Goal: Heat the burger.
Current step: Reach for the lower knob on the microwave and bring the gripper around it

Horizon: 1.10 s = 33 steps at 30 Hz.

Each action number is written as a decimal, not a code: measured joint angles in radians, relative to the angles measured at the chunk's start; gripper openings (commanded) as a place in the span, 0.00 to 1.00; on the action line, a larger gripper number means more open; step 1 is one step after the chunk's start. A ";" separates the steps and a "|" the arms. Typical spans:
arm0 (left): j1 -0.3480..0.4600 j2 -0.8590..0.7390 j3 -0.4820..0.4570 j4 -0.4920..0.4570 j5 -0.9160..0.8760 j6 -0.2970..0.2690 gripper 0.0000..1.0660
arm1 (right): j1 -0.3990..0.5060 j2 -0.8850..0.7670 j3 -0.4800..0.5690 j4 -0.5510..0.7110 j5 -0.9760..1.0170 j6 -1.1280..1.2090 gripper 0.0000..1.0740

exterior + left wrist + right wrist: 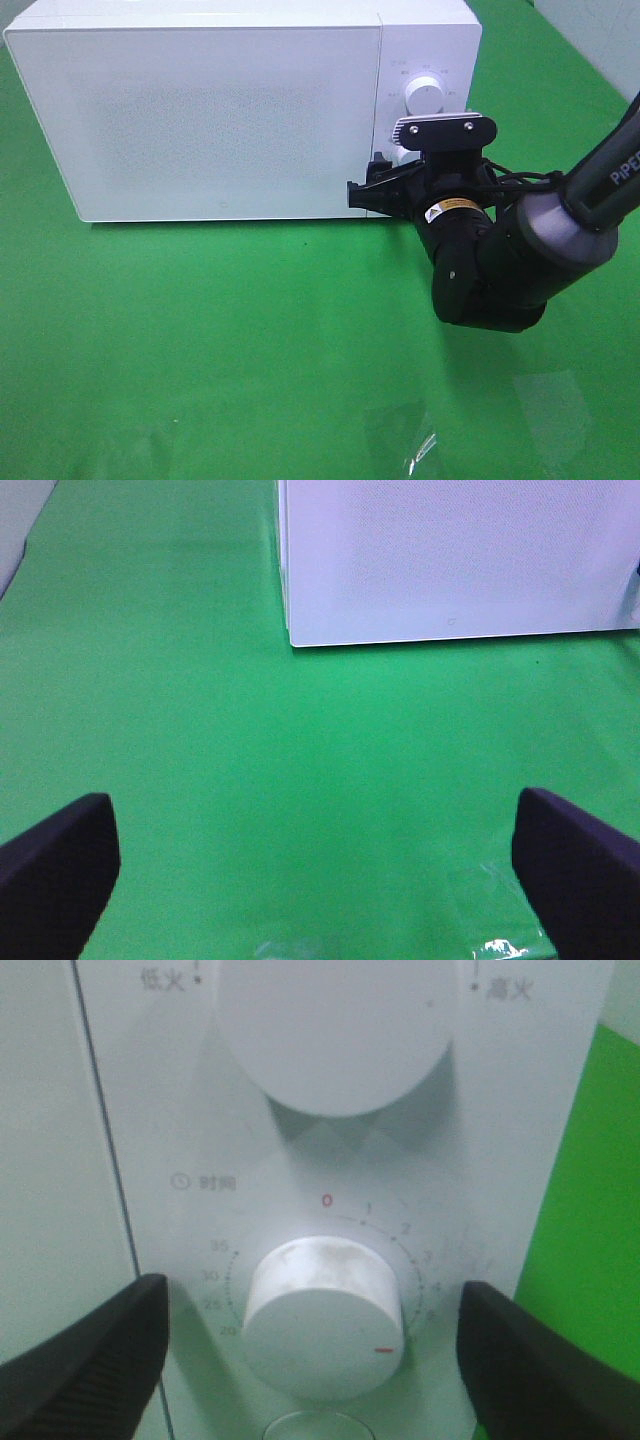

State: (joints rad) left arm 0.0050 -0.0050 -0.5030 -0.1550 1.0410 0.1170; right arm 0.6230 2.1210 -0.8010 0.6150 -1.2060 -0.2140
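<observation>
Green across its whole top, the bench [200, 350] is lying nearest. The left pincer [320, 880] is hovering above it, jaws spread fully wide and gripping nothing. Further back, the right pincer [320, 1365] is facing the microwave [245, 105] controls. Its jaws are standing wide on either side of the timer knob [322, 1328] without touching it, and the knob's red mark is pointing away from zero. Beyond, the door [190, 140] is sitting shut. No view is showing the burger; it is probably lying inside. By my judgement it is going to handle light and soft, its layers sliding easily. Gripping it gently around the lower bun's sides is looking safest.
</observation>
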 measured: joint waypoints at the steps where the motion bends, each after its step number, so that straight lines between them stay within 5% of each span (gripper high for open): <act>1: 0.000 0.000 0.000 0.000 0.000 0.000 0.94 | 0.000 0.000 0.000 0.000 0.000 0.000 0.70; 12: 0.000 0.000 0.000 0.000 0.000 0.000 0.94 | 0.000 0.000 -0.001 0.008 0.000 0.000 0.48; 14: 0.000 0.000 0.000 0.000 0.000 0.000 0.94 | 0.000 0.000 -0.002 0.010 0.000 0.000 0.28; 17: 0.000 0.000 0.000 0.000 0.000 0.000 0.94 | 0.001 0.000 -0.002 0.009 0.001 0.000 0.25; 18: 0.000 0.000 0.000 0.000 0.000 0.000 0.94 | 0.001 0.000 -0.002 0.011 0.001 0.000 0.13; 22: 0.000 0.000 0.000 0.000 0.000 0.000 0.94 | 0.002 0.000 -0.002 0.011 0.001 0.001 0.00; 33: 0.000 0.000 0.000 0.000 0.000 0.000 0.94 | 0.006 0.000 -0.023 0.025 0.020 0.314 0.00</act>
State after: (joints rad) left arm 0.0050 -0.0050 -0.5030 -0.1550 1.0410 0.1170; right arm 0.6290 2.1210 -0.8240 0.6400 -1.1860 0.1000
